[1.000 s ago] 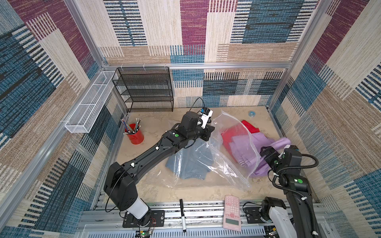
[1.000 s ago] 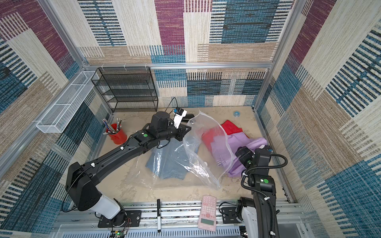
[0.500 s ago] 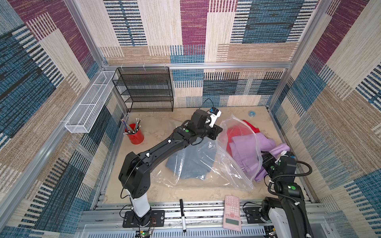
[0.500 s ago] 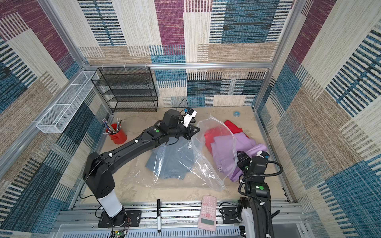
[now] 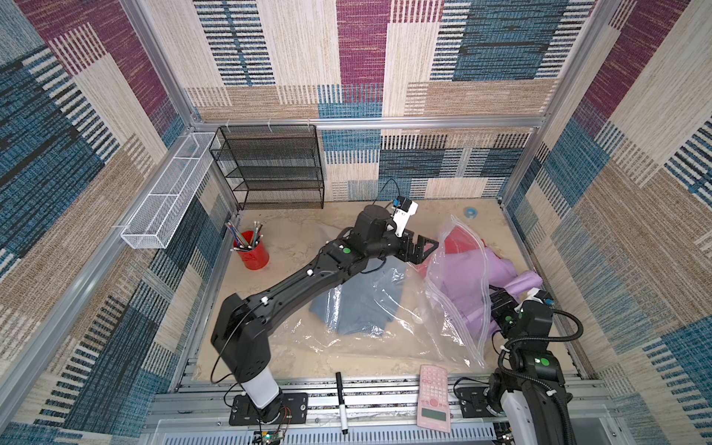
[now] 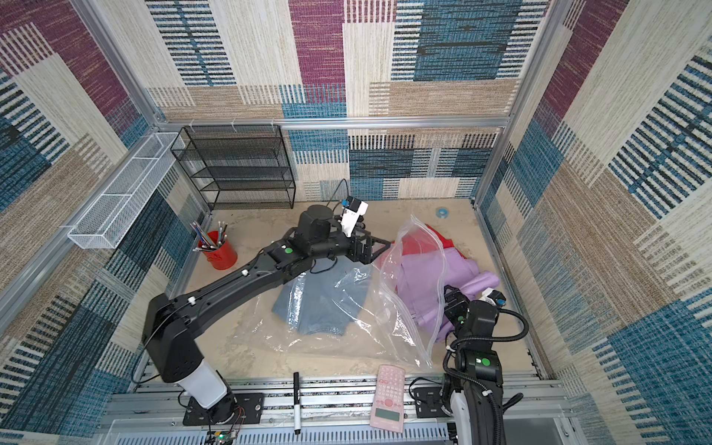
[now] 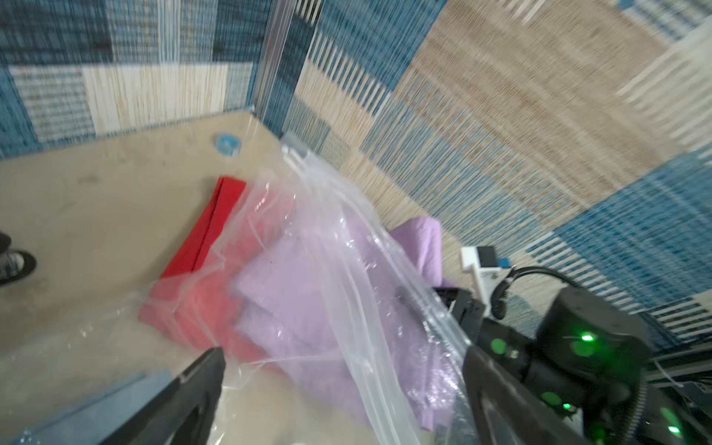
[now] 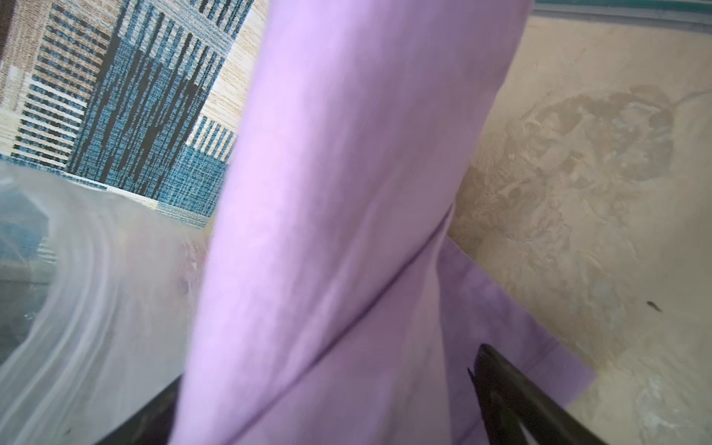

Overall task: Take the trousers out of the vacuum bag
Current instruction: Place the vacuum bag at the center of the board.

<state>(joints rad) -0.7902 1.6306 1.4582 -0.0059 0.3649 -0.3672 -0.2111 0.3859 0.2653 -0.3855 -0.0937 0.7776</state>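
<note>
While the left gripper (image 5: 425,252) is hanging wide open just beside its raised mouth, I'm seeing the vacuum bag (image 5: 385,331) lying lengthwise across the table (image 5: 293,239), mouth facing the robot's right. The denim trousers (image 5: 362,308) are lying inside. The red trousers (image 5: 458,240) and lilac trousers (image 5: 462,277) are lying at the mouth, the lilac pair stretching toward the right gripper (image 5: 496,306), whose jaws are standing wide with lilac cloth between them.
</note>
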